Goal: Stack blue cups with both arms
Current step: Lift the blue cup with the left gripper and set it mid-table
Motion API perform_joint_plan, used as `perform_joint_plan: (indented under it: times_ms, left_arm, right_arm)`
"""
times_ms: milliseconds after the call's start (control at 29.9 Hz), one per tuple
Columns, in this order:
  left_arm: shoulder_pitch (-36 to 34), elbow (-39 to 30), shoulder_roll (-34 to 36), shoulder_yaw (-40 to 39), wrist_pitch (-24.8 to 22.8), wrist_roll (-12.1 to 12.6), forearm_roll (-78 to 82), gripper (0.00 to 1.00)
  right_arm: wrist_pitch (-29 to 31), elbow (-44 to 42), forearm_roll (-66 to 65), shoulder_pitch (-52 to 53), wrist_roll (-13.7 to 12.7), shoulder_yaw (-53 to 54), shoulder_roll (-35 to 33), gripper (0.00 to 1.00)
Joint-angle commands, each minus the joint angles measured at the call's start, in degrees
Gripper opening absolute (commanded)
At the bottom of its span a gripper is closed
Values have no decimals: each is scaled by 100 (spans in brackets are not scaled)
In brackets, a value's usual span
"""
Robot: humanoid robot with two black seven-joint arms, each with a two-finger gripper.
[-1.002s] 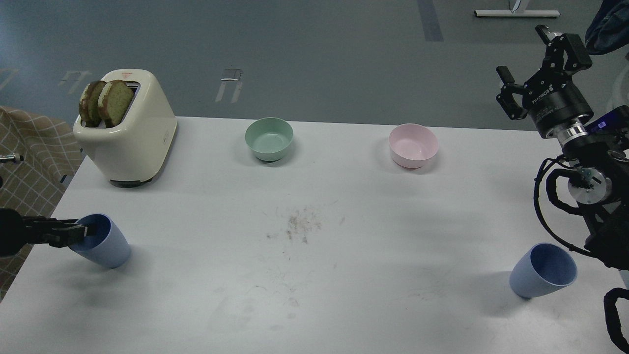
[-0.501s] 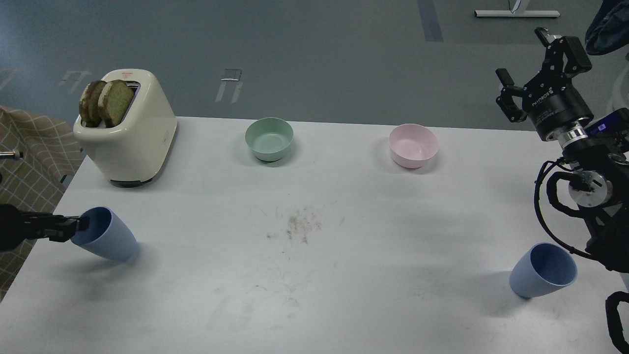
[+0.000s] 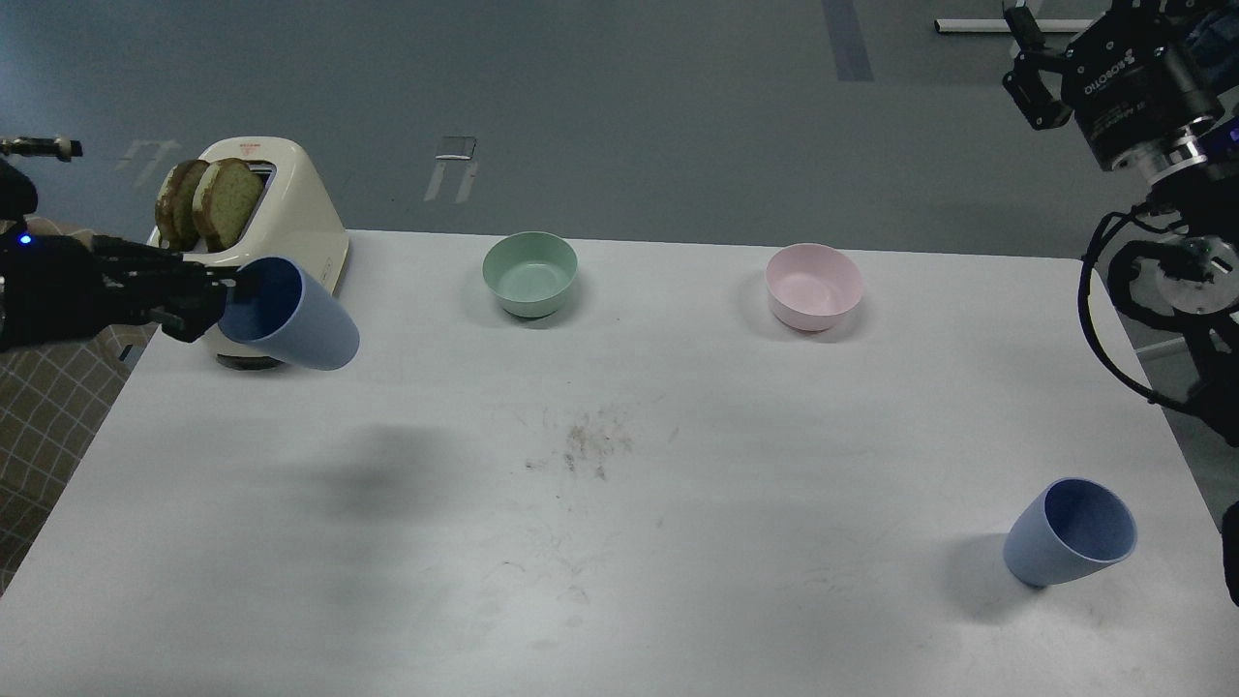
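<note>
My left gripper (image 3: 227, 295) has its fingers closed on the rim of one blue cup (image 3: 290, 315), holding it in the air above the far left corner of the desk (image 3: 678, 542), tipped on its side with the mouth toward the gripper, in front of the cream toaster (image 3: 281, 227) with its two slices of bread (image 3: 208, 201). The other blue cup (image 3: 1070, 532) stands on the desk near the right edge, toward the near corner. My right gripper (image 3: 1041, 58) is raised beyond the far right corner; its fingers are cut off at the top, so I cannot tell how wide the jaws stand. A green bowl (image 3: 530, 273) and a pink bowl (image 3: 813, 286) sit along the far edge.
</note>
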Motion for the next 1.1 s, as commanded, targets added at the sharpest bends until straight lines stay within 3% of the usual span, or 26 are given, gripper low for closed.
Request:
perform_joint_plan:
  times_ms: [0,234,568,835,1069]
  left_arm:
    - [-570,-57,-765,9,-524,2,37,0]
    - [-720,22,-2145,26,-683,2,46,0]
    - [-641,935,-4210,88,-943,2,72,0]
    - [-711,1682,-5054,140,-943,2,959,0]
    - [-684,2087,-5310,404,-943,2,1549,0]
  right_arm:
    - [0,-89,11,512,5,-391,18,100]
    - [0,-107,2,1119,-3,-778,9,100]
    - [0,-116,28,1277,-3,-884,-79,100]
    - [0,-116,28,1233,-3,-884,-79,100]
    - [0,-116,28,1189,5,-884,-79,100]
